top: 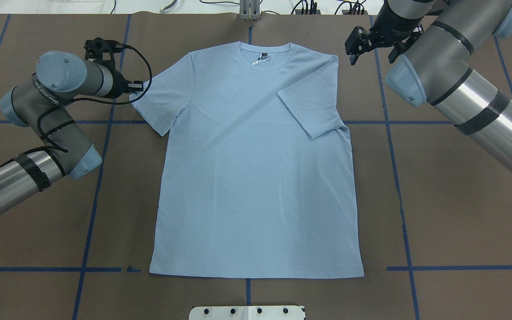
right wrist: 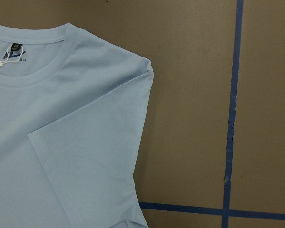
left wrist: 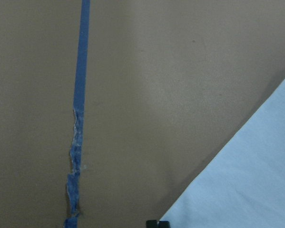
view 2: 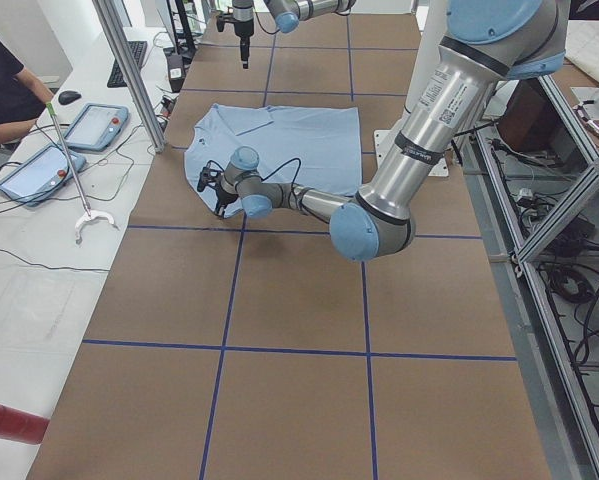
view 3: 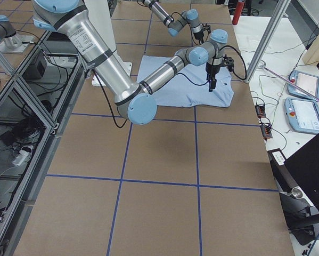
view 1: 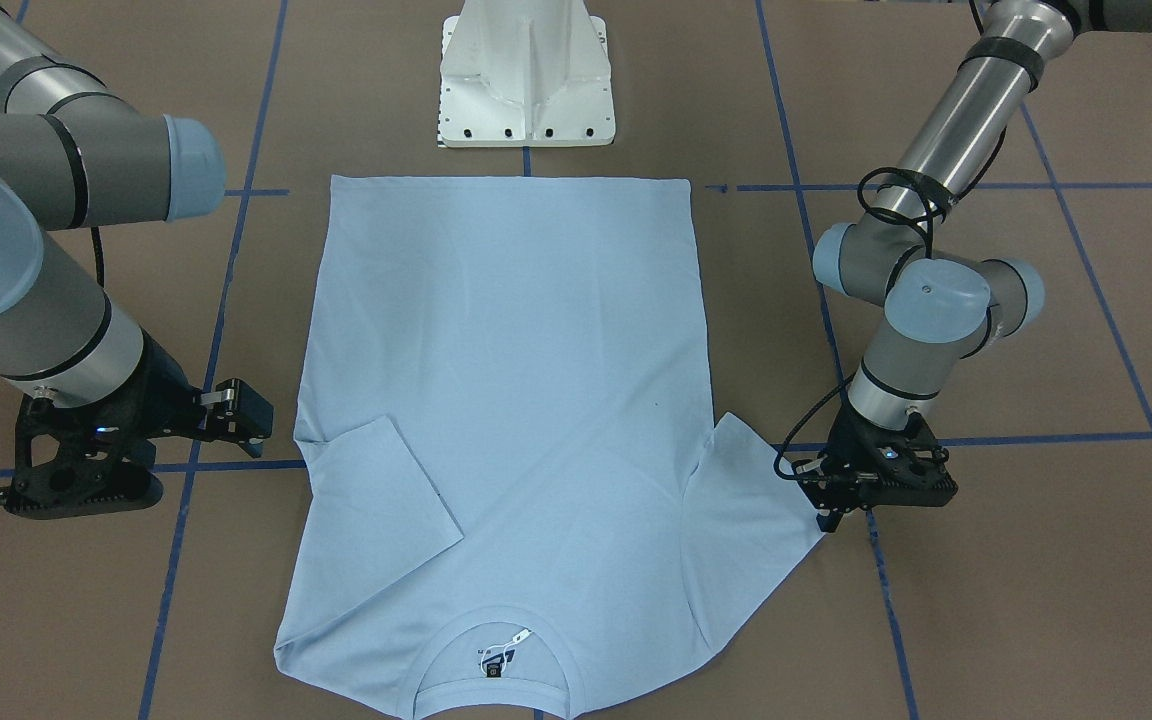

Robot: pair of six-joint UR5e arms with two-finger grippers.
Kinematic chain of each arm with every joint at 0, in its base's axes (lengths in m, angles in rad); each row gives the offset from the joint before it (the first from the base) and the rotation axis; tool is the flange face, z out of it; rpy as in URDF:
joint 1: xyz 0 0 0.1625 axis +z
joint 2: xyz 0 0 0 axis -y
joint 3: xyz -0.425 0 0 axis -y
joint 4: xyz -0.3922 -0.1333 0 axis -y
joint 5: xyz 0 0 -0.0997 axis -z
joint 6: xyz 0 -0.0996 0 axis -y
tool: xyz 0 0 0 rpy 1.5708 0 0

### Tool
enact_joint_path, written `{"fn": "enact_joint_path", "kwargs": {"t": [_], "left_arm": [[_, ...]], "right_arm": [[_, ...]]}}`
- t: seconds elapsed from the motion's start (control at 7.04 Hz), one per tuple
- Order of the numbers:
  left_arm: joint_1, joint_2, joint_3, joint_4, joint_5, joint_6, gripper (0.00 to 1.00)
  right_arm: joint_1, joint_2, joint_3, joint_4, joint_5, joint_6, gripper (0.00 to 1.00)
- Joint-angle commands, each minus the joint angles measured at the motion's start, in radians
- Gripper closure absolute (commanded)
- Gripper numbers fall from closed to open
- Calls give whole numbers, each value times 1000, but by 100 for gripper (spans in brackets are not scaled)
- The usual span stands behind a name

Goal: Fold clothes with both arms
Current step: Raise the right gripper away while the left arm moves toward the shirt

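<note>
The light blue T-shirt (top: pixel 256 178) lies flat on the brown table, collar (top: pixel 265 51) on the far side from the robot's base and neck label (view 1: pixel 498 655) showing. One sleeve (top: pixel 311 106) is folded in over the body. The other sleeve (top: pixel 158 102) lies spread out. My left gripper (view 1: pixel 828 520) is low at that spread sleeve's corner, and its fingers look shut on the corner. In the left wrist view a black fingertip (left wrist: pixel 154 223) meets the fabric's corner (left wrist: pixel 256 180). My right gripper (top: pixel 369 46) hangs open above the table, beyond the shoulder next to the folded sleeve, holding nothing.
The white pedestal base (view 1: pixel 526 80) stands just behind the shirt's hem. Blue tape lines (top: pixel 394 155) cross the brown table. A person (view 2: pixel 4 90) sits at a side desk with tablets (view 2: pixel 94 125), and a red cylinder (view 2: pixel 9 420) lies near that desk's end.
</note>
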Motion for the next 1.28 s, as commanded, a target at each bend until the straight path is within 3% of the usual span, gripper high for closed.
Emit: {"fn": "enact_joint_path", "kwargs": {"t": [0.0, 0.85, 1.14], "left_arm": [[-11, 8, -2, 5, 1, 0, 100], [-56, -3, -5, 57, -1, 49, 100], [-19, -17, -157, 259, -1, -33, 100]], "right_arm": [[-1, 5, -1, 0, 0, 1, 0], [-6, 4, -2, 2, 0, 1, 0], [-6, 2, -2, 2, -2, 0, 0]]}}
